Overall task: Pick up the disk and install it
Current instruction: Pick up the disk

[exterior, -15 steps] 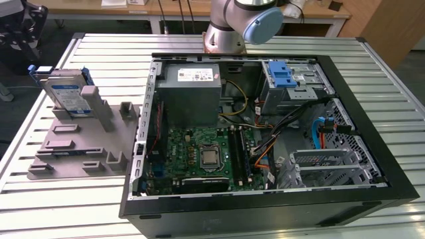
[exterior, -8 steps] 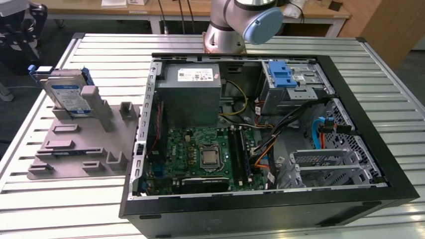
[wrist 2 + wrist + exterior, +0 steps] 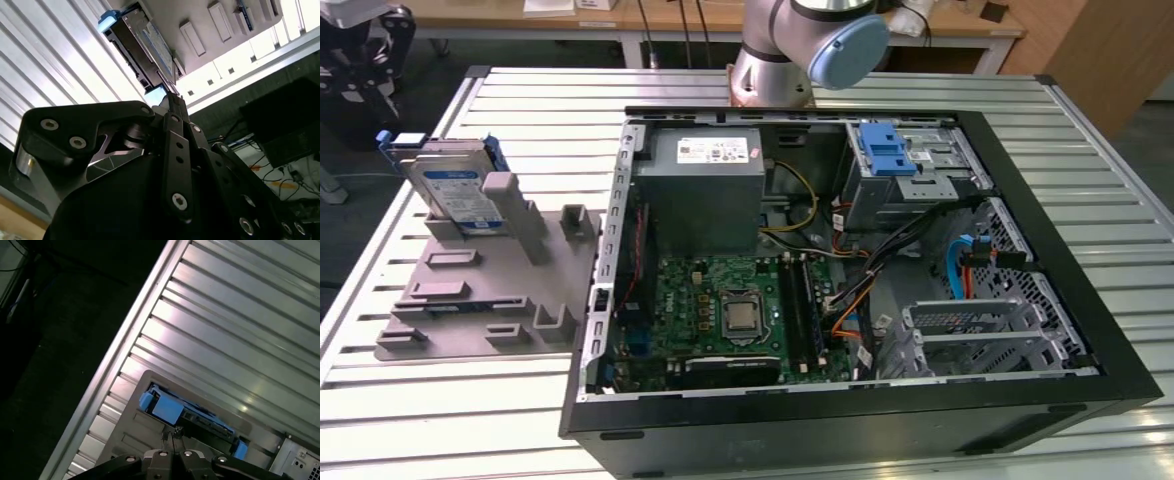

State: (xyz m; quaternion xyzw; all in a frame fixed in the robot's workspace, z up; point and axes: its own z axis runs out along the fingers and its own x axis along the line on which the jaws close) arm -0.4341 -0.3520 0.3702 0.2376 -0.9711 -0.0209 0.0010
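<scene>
The robot arm (image 3: 790,45) rises from the far edge of a slatted aluminium table (image 3: 454,415); an open computer case (image 3: 854,412) lies on its side at the table's centre, exposing the power-supply box (image 3: 707,190), the motherboard (image 3: 720,310) and a silver drive cage (image 3: 897,150) with a blue latch. A grey moulded fixture (image 3: 467,290) sits on the table just beside the case, on the exterior view's left; the disk (image 3: 454,188) stands on edge in a slot at the fixture's far end, its blue-and-white label facing the camera and blue rails along its edges.

In the first wrist view, the gripper (image 3: 172,435) has its two slim black fingers drawn together, with no gap between them and nothing held; the disk (image 3: 190,415) lies straight beyond the fingertips and apart from them, its narrow edge and blue rail ends turned towards the gripper.

In the second wrist view, the gripper (image 3: 172,102) points along the same line at the disk (image 3: 145,50), which is seated in the fixture (image 3: 200,25); the fingertips do not touch it.
</scene>
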